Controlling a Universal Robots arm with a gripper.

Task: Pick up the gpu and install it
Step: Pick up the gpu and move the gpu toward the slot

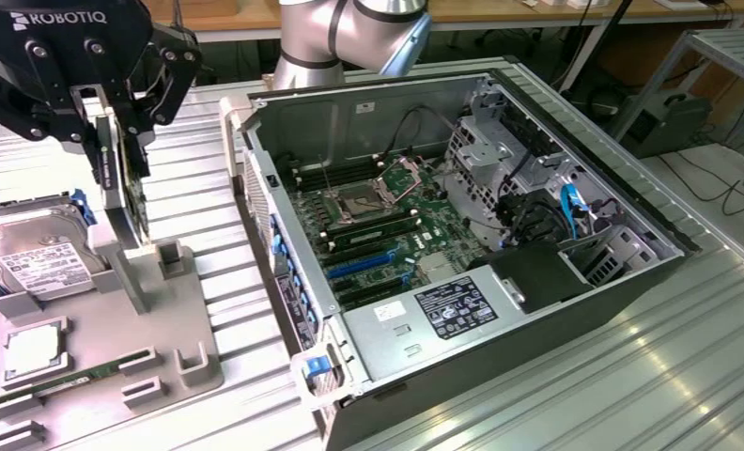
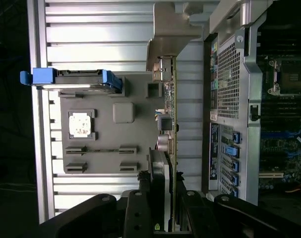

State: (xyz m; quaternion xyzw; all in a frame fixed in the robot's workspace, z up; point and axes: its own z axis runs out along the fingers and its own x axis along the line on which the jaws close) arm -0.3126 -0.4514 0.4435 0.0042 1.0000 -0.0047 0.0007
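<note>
gpu (image 1: 128, 193) (image 2: 170, 94): held on edge in my fingers (image 1: 121, 141) (image 2: 162, 198), which are pinched narrow on it, one pad against each flat face. The card hangs upright under me. In the wrist view I see it edge-on: green board on one side, black cooler on the other, silver bracket at the end farthest from my fingers.

Position: the card is over the grey holder tray (image 1: 134, 348) (image 2: 135, 148), at the tray edge nearest the computer case (image 1: 498, 376) (image 2: 229, 74), and outside the case. In the exterior view its lower end comes down to a grey upright post of the tray (I cannot tell whether they touch).

Rest of the tray:
- hard drive (image 1: 34, 263) (image 2: 71, 79), silver with a white label and blue side rails, standing in its cradle at the tray end on the exterior view's left.
- processor chip (image 1: 34, 348) (image 2: 81, 124), lying flat in a square recess.
- memory stick (image 1: 65, 383) (image 2: 98, 149), narrow and green, lying between small grey clips just beside the chip.

Case: lies on its side on the slatted metal bench (image 1: 597, 376), open face up, to the exterior view's right of the tray. The motherboard (image 1: 372, 216) is exposed, with blue expansion slots (image 1: 360, 268) showing (no card in them that I can make out). Tray and case sit near each other, with a strip of bench slats between.
</note>
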